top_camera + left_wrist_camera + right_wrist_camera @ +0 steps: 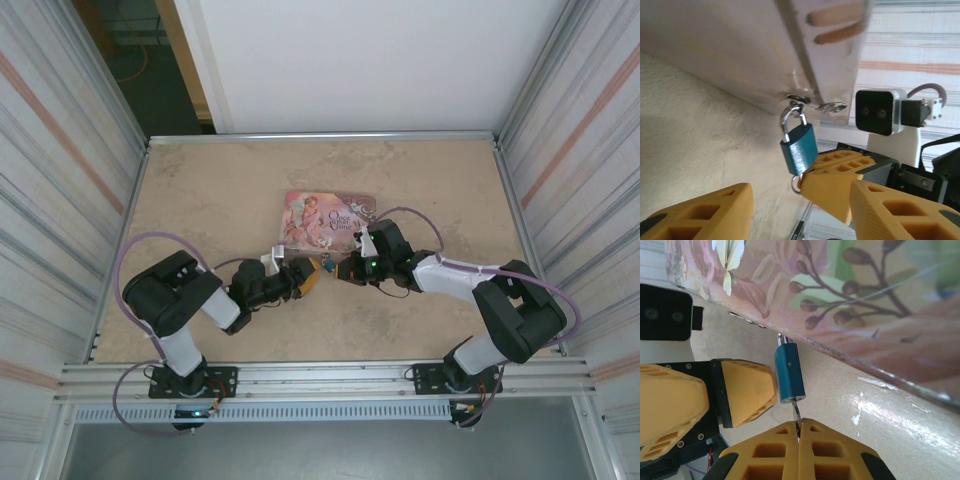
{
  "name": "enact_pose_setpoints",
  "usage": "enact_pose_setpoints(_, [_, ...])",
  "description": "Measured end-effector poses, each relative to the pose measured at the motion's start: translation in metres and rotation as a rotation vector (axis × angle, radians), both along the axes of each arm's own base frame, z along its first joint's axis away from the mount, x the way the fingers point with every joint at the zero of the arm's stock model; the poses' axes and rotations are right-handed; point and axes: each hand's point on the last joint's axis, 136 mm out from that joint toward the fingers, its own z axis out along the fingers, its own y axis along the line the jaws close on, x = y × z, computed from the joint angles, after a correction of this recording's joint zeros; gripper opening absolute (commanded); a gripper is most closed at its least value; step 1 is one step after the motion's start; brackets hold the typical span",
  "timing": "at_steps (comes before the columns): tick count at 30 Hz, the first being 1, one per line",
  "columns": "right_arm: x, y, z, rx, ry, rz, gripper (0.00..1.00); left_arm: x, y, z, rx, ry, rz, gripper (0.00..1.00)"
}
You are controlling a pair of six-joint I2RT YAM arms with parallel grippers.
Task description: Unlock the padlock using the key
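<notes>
1. Yellow fingers (pixel 765 460) of the right gripper (pixel 799 432) sit at the bottom of the right wrist view. They are pressed tight together on the head of the key (pixel 797 415).
2. From those fingertips the key runs straight up into the underside of the padlock (pixel 790 372). It appears to be seated in the keyhole, though the hole itself is hidden.
3. Hanging by its silvery shackle (pixel 790 117), the blue padlock is looped through a hasp (pixel 796 99) on the near edge of the pink tin (pixel 330 215). The tin lies around the middle of the table (pixel 200 190), closer to the far edge than the near edge.
4. Jaws of the left gripper (pixel 800 189) stand wide and hold nothing. In the left wrist view the padlock hangs beyond its 2 fingertips.
5. Seen from the right wrist, 1 left finger (pixel 747 392) sits just beside the padlock's body. Whether it touches cannot be told.
6. From above, the 2 grippers face each other at the tin's near edge, with the padlock between them.
7. Judged step: the key is in and the turn has not been made, as the shackle looks closed.
8. The next move calls for the right wrist to twist about the key's own line without loosening its grip. Because the padlock hangs freely, it would likely spin with the key unless the left gripper closes on the body or braces it.
</notes>
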Motion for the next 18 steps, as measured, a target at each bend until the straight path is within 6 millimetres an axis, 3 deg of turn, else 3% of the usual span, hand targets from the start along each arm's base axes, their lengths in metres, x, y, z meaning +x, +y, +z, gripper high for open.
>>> enact_pose_setpoints(5, [0.0,0.0,0.0,0.0,0.0,-0.001,0.0,0.008,0.001,0.009,-0.034,-0.014,0.039,0.53])
enact_pose_setpoints(13, [0.001,0.0,0.001,0.008,0.012,-0.015,0.0,0.009,-0.011,-0.005,-0.035,0.035,0.037,0.53])
enact_pose_setpoints(18, [0.003,0.002,0.004,0.023,0.019,-0.03,0.0,0.014,-0.017,0.0,-0.052,0.033,0.037,0.5])
